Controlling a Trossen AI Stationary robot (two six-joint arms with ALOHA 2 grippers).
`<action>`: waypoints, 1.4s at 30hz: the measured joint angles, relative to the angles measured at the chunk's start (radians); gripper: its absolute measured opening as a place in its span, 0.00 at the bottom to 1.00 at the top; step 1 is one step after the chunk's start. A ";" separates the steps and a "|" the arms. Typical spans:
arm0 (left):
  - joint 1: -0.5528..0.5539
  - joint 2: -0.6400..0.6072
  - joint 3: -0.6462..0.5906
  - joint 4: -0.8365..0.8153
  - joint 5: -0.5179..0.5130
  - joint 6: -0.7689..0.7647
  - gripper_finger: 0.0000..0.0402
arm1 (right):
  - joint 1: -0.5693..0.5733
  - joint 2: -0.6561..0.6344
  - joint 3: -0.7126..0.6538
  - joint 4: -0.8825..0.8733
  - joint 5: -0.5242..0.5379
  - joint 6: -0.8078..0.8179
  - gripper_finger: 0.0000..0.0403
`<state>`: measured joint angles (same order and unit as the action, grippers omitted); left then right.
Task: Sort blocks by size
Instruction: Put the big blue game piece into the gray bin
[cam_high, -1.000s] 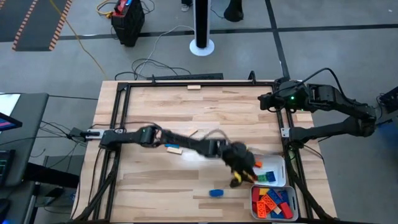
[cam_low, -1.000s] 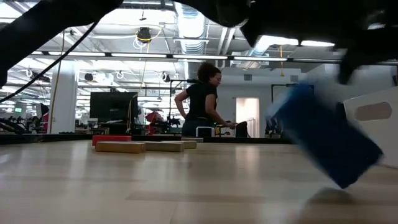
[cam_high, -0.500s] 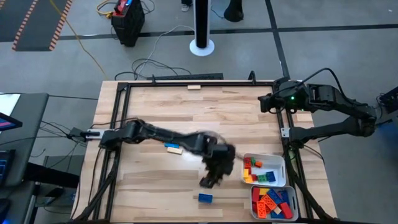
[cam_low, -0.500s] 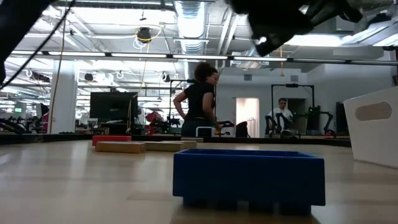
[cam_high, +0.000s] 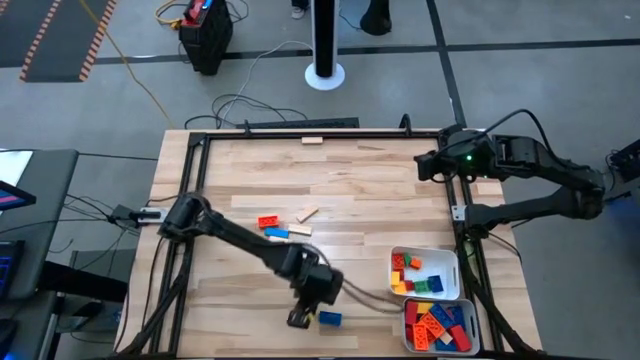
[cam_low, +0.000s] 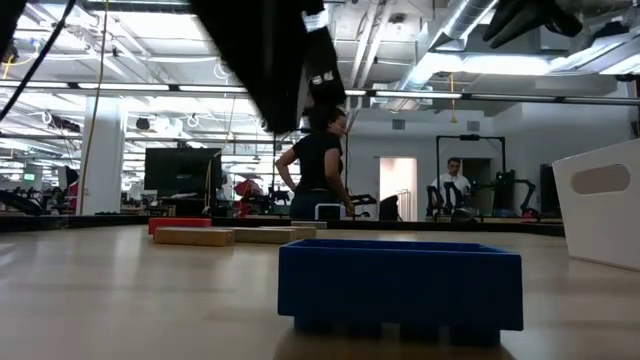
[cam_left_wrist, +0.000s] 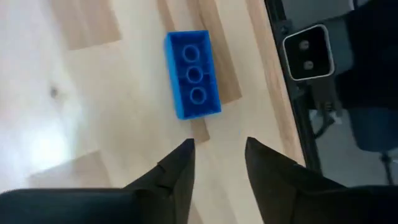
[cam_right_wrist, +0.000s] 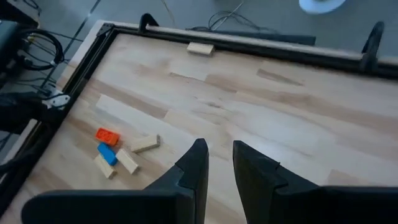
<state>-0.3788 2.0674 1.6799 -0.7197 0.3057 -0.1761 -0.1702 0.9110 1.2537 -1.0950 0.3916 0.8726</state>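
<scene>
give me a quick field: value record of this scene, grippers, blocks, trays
left gripper: low over the table's near edge, open, empty, just beside the blue block
right gripper: parked at the table's far right corner, open a little, empty
blue block: alone on the wood, flat, hollow side up in the left wrist view, outside both trays
loose blocks: red, small blue and tan ones clustered mid-table
far block: tan, by the far edge
upper tray: a few coloured blocks
lower tray: packed with blocks, mostly red and orange
</scene>
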 joint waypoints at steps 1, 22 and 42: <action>-0.014 0.000 -0.020 0.033 -0.014 -0.001 0.36 | 0.009 0.004 0.000 0.000 0.000 0.018 0.25; -0.088 0.122 -0.050 0.279 -0.208 -0.064 0.76 | 0.212 0.161 -0.001 0.029 0.059 0.299 0.25; -0.003 0.120 -0.040 0.308 -0.330 -0.307 0.30 | 0.369 0.112 0.180 -0.074 0.022 0.133 0.25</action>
<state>-0.3814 2.1877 1.6402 -0.4120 -0.0247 -0.4831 0.1983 1.0233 1.4335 -1.1690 0.4136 1.0057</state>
